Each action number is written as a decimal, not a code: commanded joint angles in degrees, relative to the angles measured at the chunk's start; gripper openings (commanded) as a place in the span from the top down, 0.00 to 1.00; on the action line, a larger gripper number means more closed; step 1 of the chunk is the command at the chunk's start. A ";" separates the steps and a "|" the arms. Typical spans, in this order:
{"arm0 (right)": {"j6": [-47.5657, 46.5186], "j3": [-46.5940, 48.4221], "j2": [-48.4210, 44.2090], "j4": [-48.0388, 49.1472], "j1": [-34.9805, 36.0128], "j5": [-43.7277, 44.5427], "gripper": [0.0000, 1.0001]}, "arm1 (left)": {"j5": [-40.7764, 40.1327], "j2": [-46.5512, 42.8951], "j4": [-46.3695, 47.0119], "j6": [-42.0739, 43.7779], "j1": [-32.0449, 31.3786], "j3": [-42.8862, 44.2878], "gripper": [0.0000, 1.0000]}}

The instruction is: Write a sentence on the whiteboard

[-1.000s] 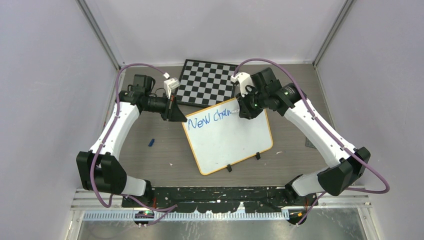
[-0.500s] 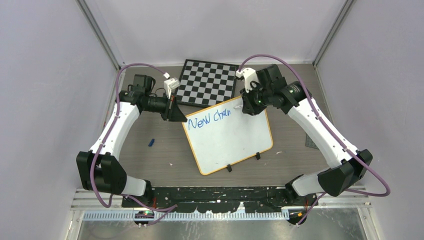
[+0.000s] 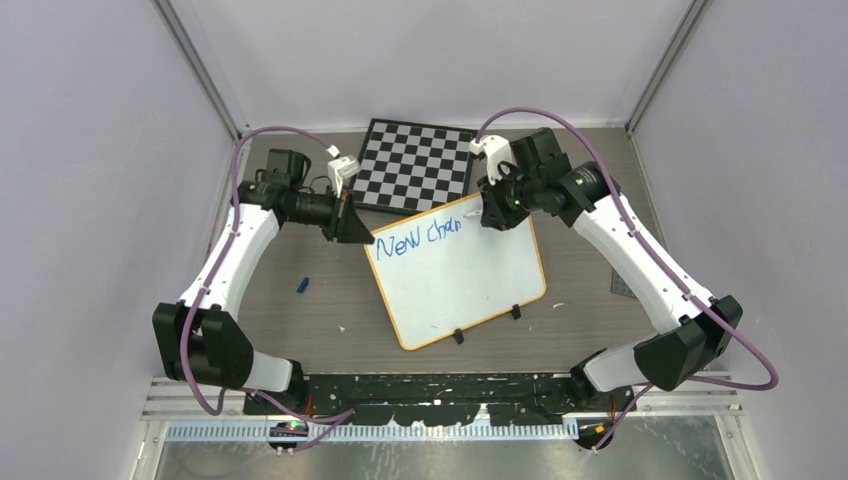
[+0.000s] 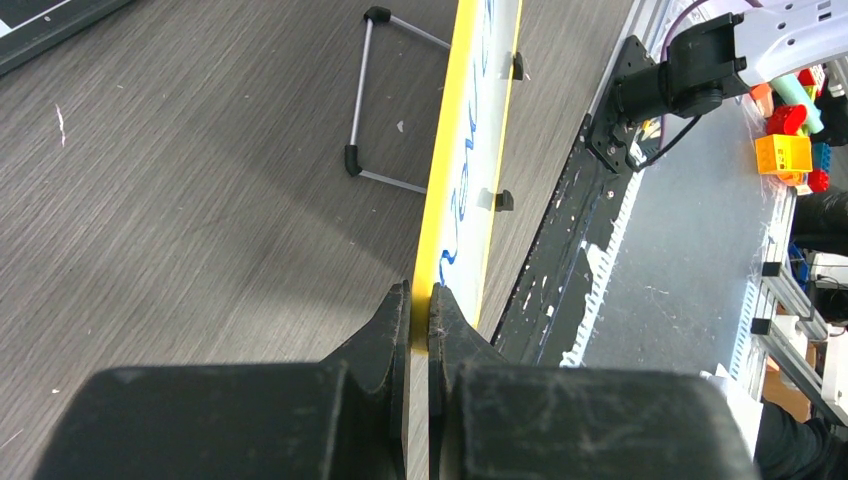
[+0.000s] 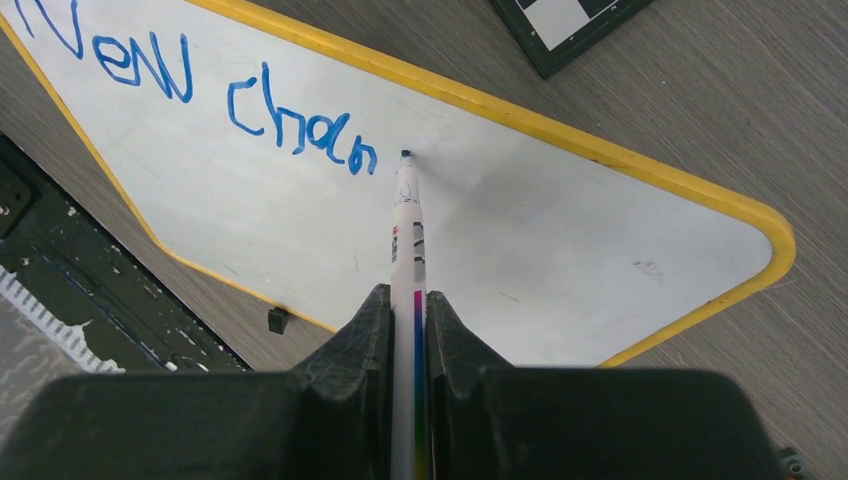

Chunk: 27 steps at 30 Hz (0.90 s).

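Observation:
The whiteboard [image 3: 460, 280], white with a yellow-orange rim, lies tilted in the middle of the table, with "New chan" in blue along its far edge. My left gripper [image 3: 366, 238] is shut on the board's far left corner; in the left wrist view the gripper [image 4: 420, 300] pinches the yellow rim [image 4: 448, 150] edge-on. My right gripper [image 3: 483, 214] is shut on a white marker [image 5: 406, 230]. The marker's blue tip sits at the whiteboard [image 5: 560, 230] surface just right of the last letter; I cannot tell whether it touches.
A black-and-white chessboard [image 3: 415, 165] lies just beyond the whiteboard, and its corner [image 5: 570, 25] shows in the right wrist view. A small blue cap [image 3: 303, 284] lies on the table to the left. A wire stand [image 4: 360, 100] props the board from underneath.
The right wrist has shifted slightly away and to the right. The left gripper and the board have not moved.

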 commanded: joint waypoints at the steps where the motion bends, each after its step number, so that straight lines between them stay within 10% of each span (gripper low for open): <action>1: 0.54 0.08 -0.13 1.69 0.27 -1.60 1.00 | -2.83 1.14 -1.09 2.05 -2.02 -0.20 1.00; 27: -2.36 2.03 -3.44 -1.91 -0.34 0.83 1.00 | -2.48 1.31 -1.23 2.04 -2.10 0.02 1.00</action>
